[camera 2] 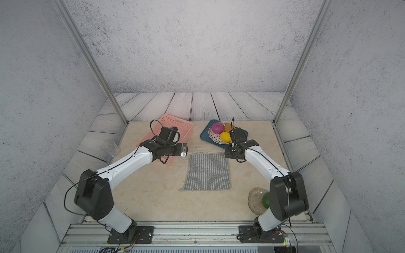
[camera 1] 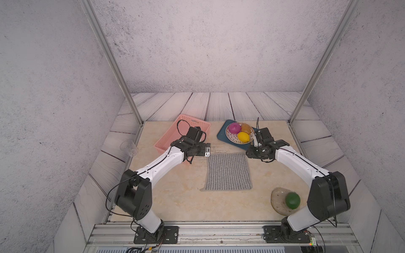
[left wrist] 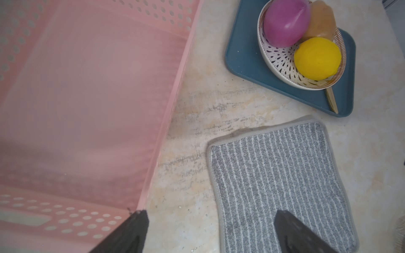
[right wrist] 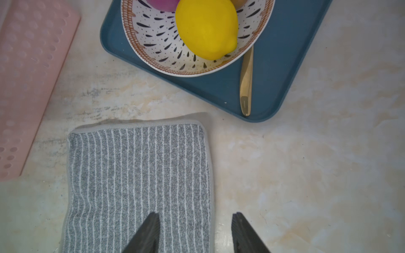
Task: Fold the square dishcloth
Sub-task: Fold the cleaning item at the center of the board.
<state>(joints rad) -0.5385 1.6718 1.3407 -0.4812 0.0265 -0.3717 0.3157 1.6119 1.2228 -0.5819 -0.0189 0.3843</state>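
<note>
Folding seems not yet begun: the square dishcloth [camera 1: 228, 172] lies flat, apparently unfolded, on the surface [camera 1: 175, 197] near pink basket [camera 1: 166, 135] and blue tray [camera 1: 221, 133], left tool [left wrist: 209, 213] and right tool [right wrist: 196, 214] both released above its far corners, so next comes pinching an edge for the first fold.

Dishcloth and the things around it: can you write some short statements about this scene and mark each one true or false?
1. The square dishcloth lies on the table, held by neither hand. True.
2. The lemon lies on the dishcloth. False: it is in the patterned bowl on the blue tray.
3. The left hand and right hand are shut. False: both are open.
4. A green fruit rests on the translucent mat. True.
</note>
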